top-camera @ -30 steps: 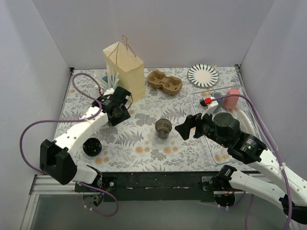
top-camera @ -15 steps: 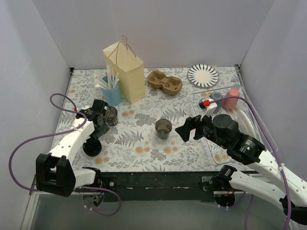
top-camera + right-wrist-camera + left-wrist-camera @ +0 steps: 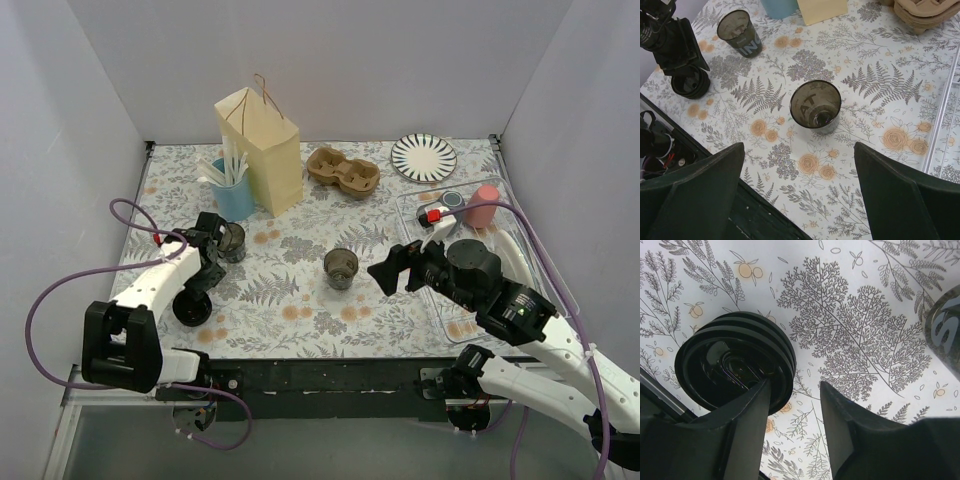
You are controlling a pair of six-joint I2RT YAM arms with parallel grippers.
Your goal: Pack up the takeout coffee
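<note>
While left claw (image 3: 795, 390) gapes, lid (image 3: 725, 365) sits partly hidden.

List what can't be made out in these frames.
- Paper bag interior: in top external its own walls hide it. In right wrist the top edge cuts it off.
- Left cup: in left wrist the right edge crops it, so the lettering is unreadable.
- Tray contents: in top external the right arm covers part.
- Black lid: in top external the left arm overlaps it.

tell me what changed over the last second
The left arm pulled back from beside the paper bag toward the near-left. Its fingers now hang open by the black lid, uncovering a dark cup. The right arm, middle cup and bag stayed put.
</note>
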